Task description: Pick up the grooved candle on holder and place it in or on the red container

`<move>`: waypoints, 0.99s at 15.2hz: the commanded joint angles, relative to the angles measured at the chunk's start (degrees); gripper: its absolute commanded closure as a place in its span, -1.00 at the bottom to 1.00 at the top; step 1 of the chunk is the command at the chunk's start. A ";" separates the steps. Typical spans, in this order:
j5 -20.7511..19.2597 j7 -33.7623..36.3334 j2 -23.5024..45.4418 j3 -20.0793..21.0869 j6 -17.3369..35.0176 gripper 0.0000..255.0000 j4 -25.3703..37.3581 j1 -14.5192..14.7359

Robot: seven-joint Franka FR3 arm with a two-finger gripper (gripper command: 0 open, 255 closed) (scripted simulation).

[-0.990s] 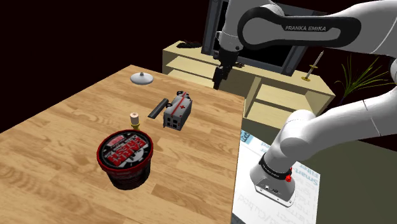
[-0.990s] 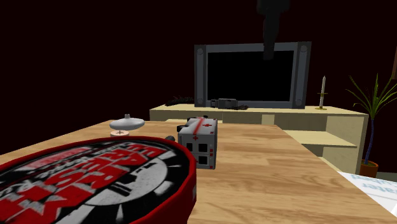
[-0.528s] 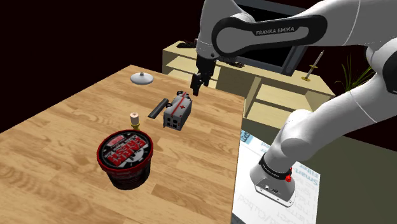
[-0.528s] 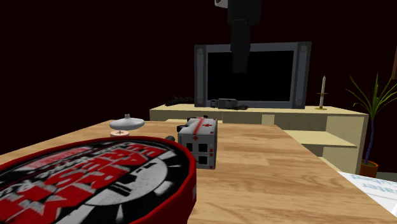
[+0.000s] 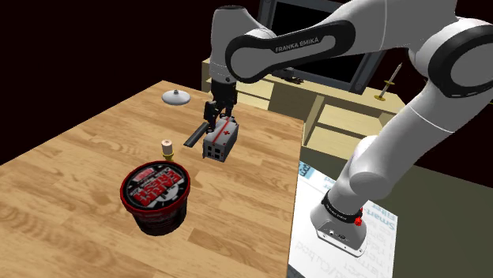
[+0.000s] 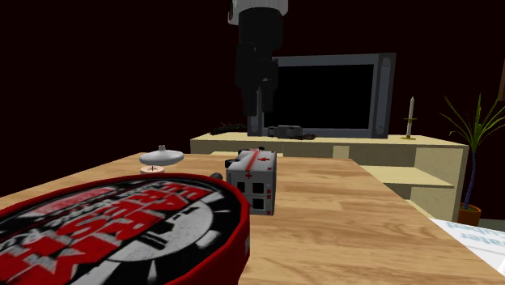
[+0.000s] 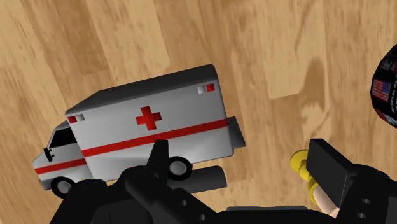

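The gripper [image 5: 212,118] has swung away from the cabinet behind the table [image 5: 79,166] and come down toward the shoulder view's left over the past second. It now hangs just above the toy ambulance [image 5: 220,138]. Its jaws stand wide apart and hold nothing. The candle on its holder [image 5: 167,147] has not moved and stands upright on the wood between the ambulance and the red container [image 5: 156,192], close to the container. In the wrist view the candle's yellow base [image 7: 299,162] shows just beside one finger. The approach looks only partway done, with the grasp still to come.
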 commanded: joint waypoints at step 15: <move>-7.11 14.07 34.22 3.67 1.27 -1.00 31.70 7.04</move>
